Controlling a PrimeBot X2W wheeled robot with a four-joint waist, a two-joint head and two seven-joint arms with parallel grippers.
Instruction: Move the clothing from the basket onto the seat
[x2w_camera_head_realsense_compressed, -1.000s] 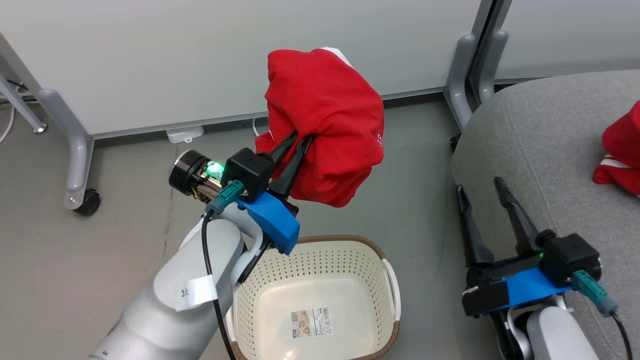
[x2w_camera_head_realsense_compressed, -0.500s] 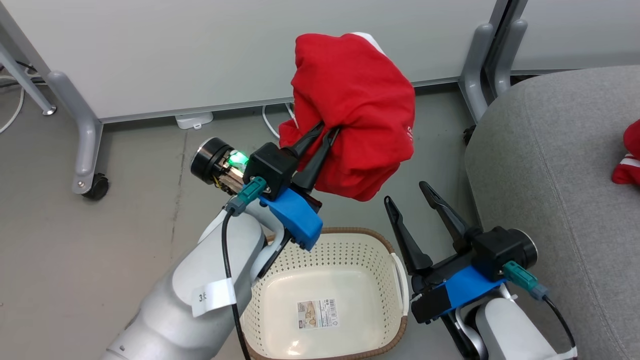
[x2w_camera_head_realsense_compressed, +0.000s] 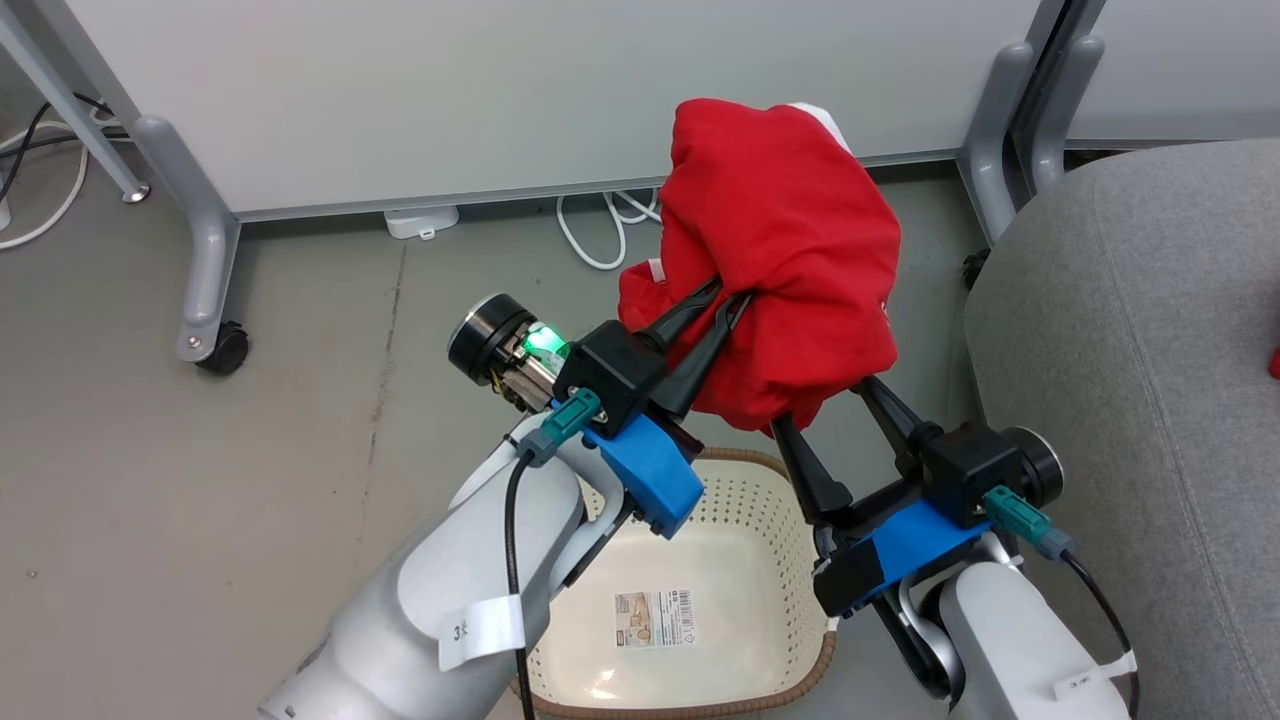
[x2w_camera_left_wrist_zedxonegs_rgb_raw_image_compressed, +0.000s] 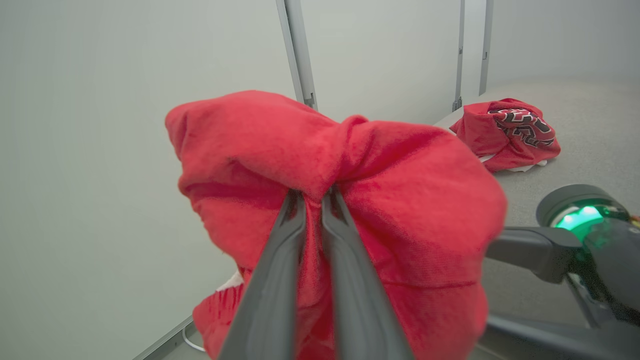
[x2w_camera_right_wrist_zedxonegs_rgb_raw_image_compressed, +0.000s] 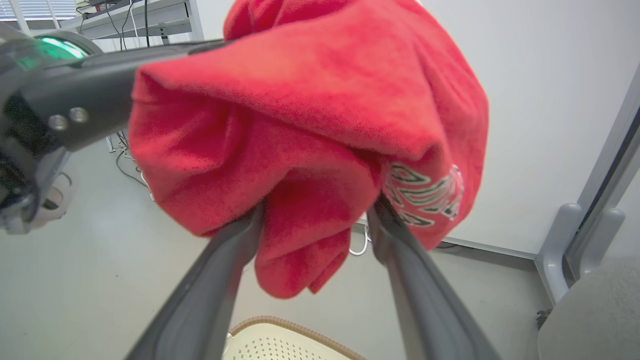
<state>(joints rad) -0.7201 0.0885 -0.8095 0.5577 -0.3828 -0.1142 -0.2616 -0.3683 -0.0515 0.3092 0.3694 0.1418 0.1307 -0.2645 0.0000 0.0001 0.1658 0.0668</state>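
Observation:
My left gripper (x2w_camera_head_realsense_compressed: 722, 300) is shut on a bunched red garment (x2w_camera_head_realsense_compressed: 790, 240), held in the air beyond the basket (x2w_camera_head_realsense_compressed: 765, 505). The left wrist view shows the fingers (x2w_camera_left_wrist_zedxonegs_rgb_raw_image_compressed: 285, 260) pinching a fold of the cloth (x2w_camera_left_wrist_zedxonegs_rgb_raw_image_compressed: 400, 200). My right gripper (x2w_camera_head_realsense_compressed: 825, 405) is open just under the bundle, its tips hidden by the fabric. In the right wrist view its fingers (x2w_camera_right_wrist_zedxonegs_rgb_raw_image_compressed: 225, 270) stand either side of the hanging lower fold (x2w_camera_right_wrist_zedxonegs_rgb_raw_image_compressed: 295, 250); white lettering (x2w_camera_right_wrist_zedxonegs_rgb_raw_image_compressed: 425, 192) shows on the cloth. The cream basket holds no clothing. A red lettered jersey (x2w_camera_left_wrist_zedxonegs_rgb_raw_image_compressed: 507, 130) lies on the grey seat (x2w_camera_head_realsense_compressed: 1130, 350).
White partition panels stand behind, with a grey castered leg (x2w_camera_head_realsense_compressed: 212, 260) at the left and another leg (x2w_camera_head_realsense_compressed: 995, 130) by the seat. White cables (x2w_camera_head_realsense_compressed: 610, 225) and a small white box (x2w_camera_head_realsense_compressed: 420, 220) lie on the floor. A label (x2w_camera_head_realsense_compressed: 655, 618) sits on the basket's bottom.
The camera has shifted. My right gripper has swung left from the seat's edge to under the garment. My left gripper has carried the garment a little toward the seat.

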